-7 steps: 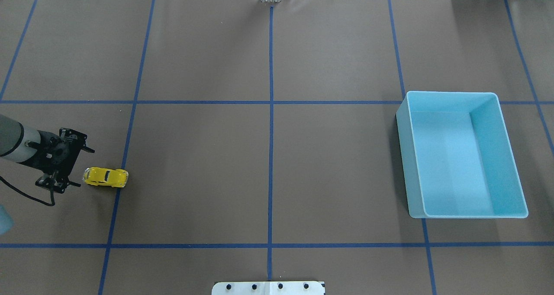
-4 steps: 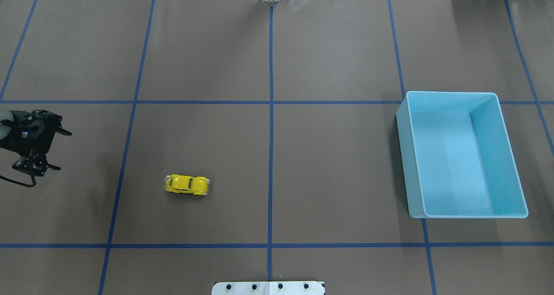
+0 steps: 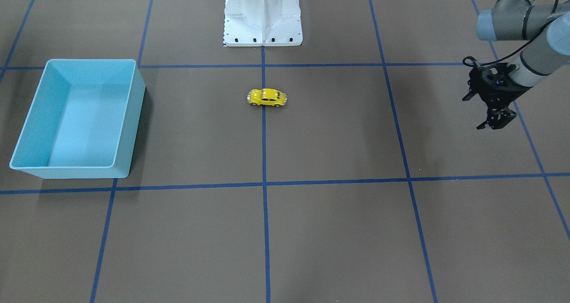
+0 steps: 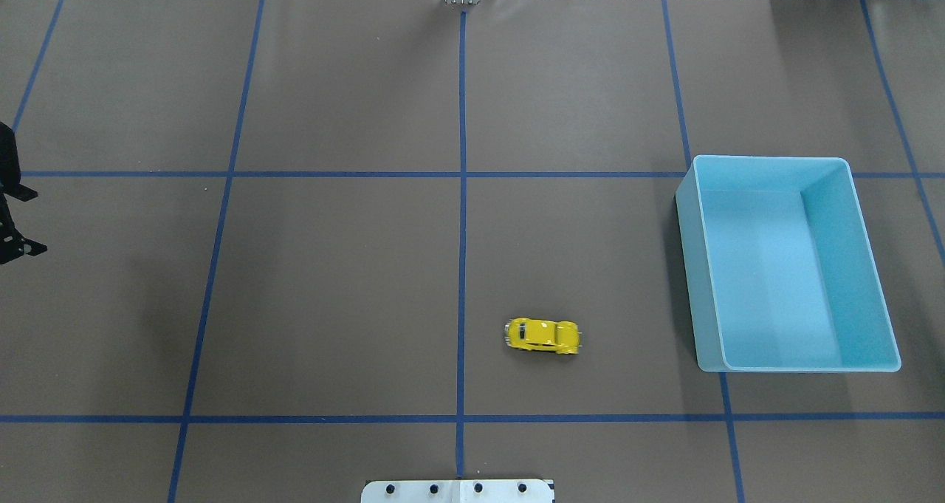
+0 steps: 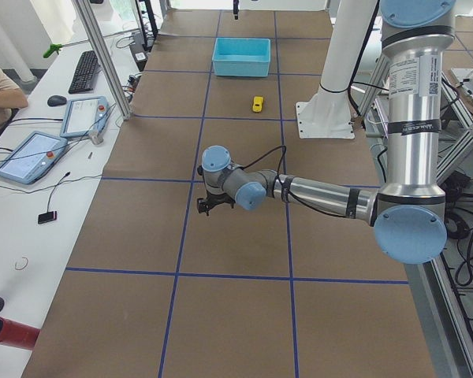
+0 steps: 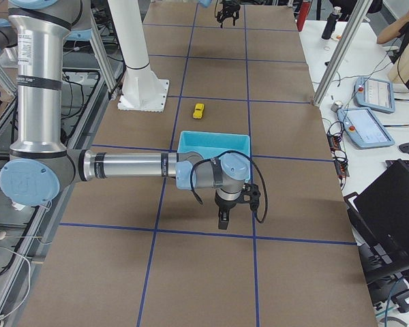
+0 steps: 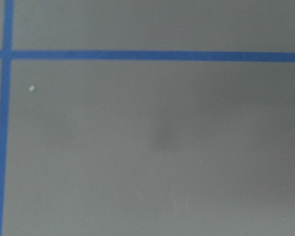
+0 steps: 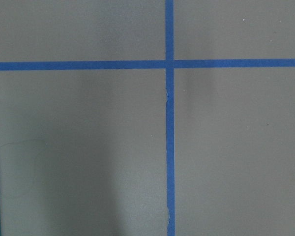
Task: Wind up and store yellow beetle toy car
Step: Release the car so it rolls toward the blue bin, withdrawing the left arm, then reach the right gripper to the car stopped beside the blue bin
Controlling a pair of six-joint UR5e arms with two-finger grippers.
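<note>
Yellow beetle toy car (image 4: 543,336) is still rolling; right end effector (image 6: 223,219) empty, gap unreadable, so square your pinch across its sides.

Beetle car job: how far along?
Done, it seems: wind-up and release. The yellow beetle toy car has rolled from the left claw past the centre tape line and is still rolling, short of the light-blue bin. In hand: nothing; the left claw is open and empty. Left: pick up the car and put it in the empty bin.
</note>
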